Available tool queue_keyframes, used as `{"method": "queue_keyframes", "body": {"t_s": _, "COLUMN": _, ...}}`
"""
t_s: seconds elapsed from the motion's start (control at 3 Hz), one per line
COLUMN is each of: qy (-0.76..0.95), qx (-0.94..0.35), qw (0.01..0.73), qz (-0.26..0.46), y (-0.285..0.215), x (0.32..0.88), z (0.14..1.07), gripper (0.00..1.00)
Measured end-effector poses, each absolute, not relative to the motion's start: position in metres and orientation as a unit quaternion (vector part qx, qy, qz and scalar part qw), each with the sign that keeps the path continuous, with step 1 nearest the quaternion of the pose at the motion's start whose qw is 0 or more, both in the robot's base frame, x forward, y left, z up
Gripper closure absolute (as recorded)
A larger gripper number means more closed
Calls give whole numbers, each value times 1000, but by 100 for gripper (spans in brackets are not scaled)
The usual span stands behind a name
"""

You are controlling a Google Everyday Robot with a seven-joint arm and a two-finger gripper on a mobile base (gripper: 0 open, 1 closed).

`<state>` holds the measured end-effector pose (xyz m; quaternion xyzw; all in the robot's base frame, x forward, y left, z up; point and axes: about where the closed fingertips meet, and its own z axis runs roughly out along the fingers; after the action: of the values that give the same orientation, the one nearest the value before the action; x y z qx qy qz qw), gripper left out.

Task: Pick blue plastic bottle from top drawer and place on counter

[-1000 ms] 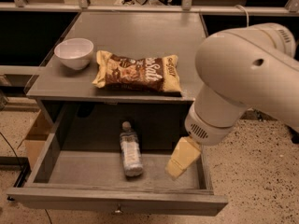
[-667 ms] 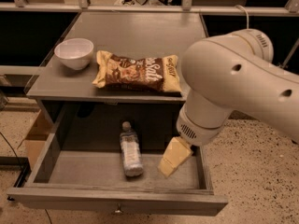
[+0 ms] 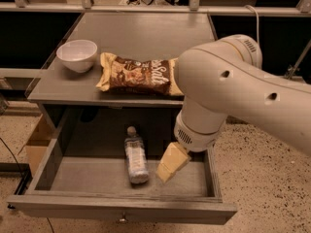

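The blue plastic bottle [image 3: 135, 156] lies on its side in the open top drawer [image 3: 121, 208], cap pointing toward the back. It is clear with a pale label. My gripper [image 3: 169, 166] hangs from the white arm inside the drawer, just to the right of the bottle and apart from it, its tan fingers pointing down-left. The counter [image 3: 141, 38] is the grey tabletop above the drawer.
A white bowl [image 3: 77, 55] stands at the counter's left. A brown snack bag [image 3: 138, 75] lies along the counter's front edge, partly behind my arm [image 3: 233, 91]. A cardboard box [image 3: 38, 142] sits on the floor left of the drawer.
My arm has swung left over the drawer and the gripper has moved left, closer to the bottle. The bottle, bowl and bag have not moved.
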<state>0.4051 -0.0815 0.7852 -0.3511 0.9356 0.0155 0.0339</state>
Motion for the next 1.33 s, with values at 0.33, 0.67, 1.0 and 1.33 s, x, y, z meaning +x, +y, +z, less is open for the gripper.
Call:
{"method": "queue_keyframes", "body": {"t_s": 0.33, "qy": 942, "qx": -334, "qw": 35, "qz": 10, "y": -63, "x": 415, "z": 768, "gripper": 0}}
{"method": "queue_keyframes", "body": {"t_s": 0.67, "qy": 948, "qx": -315, "qw": 36, "qz": 7, "y": -33, "x": 437, "z": 750, "gripper": 0}}
{"method": "queue_keyframes", "body": {"t_s": 1.0, "qy": 948, "qx": -317, "qw": 33, "qz": 12, "y": -30, "x": 437, "z": 744, "gripper": 0}}
{"method": "queue_keyframes", "body": {"t_s": 1.33, "qy": 950, "qx": -310, "qw": 21, "qz": 17, "y": -20, "x": 439, "z": 729, "gripper": 0}}
